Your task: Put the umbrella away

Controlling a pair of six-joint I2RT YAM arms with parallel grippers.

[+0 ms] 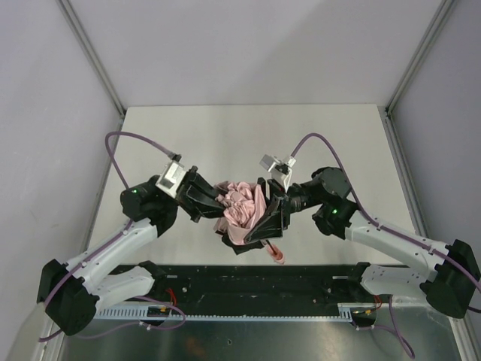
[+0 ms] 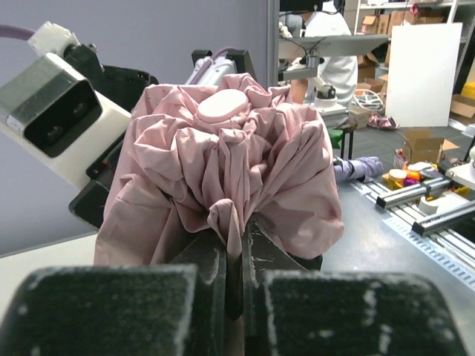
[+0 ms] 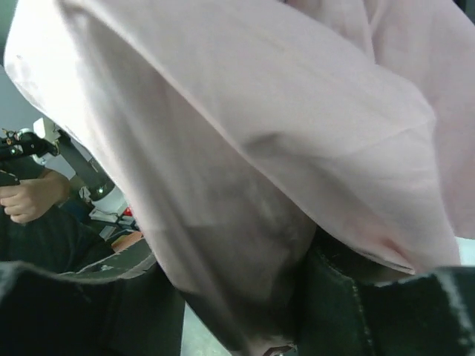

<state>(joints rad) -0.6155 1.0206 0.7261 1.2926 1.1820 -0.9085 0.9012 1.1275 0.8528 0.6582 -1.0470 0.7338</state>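
Over the white tabletop (image 1: 248,128), boxed in by grey walls, I am seeing the umbrella (image 1: 242,204) bunched up between both arms, toward the near edge. The left jaws are pinching a fold of its pink fabric (image 2: 223,185), nearly closed. The right jaws are standing apart with fabric draping between them; I cannot tell whether they are gripping.

- umbrella (image 1: 242,207) — pale pink fabric, plain, no print; shadowed folds read dusky rose
- top cap (image 2: 223,109) — lighter, whitish pink
- handle (image 1: 279,258) — deeper pink
- left gripper (image 2: 243,241), right gripper (image 1: 264,219) — black
- arm links (image 1: 113,252) — white, with black joints and small green lights
- cables (image 1: 135,137) — purple
- table (image 1: 195,131) — off-white, plain
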